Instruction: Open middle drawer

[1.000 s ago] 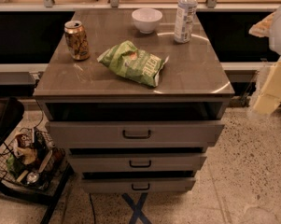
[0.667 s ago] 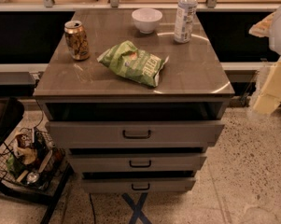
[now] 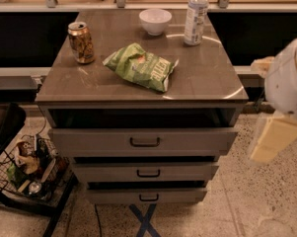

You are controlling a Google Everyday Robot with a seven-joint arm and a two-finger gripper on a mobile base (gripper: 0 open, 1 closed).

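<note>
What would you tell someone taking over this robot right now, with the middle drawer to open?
Gripper: at the right edge of the view, beside the cabinet, well clear of it and holding nothing visible.
Middle drawer: second of three fronts, its dark handle untouched; it does not look pulled out.
On top: can, chip bag, bowl, bottle.
Done: nothing that shows.
Left: bring the gripper across to the handle, grasp it, pull the drawer out.
</note>
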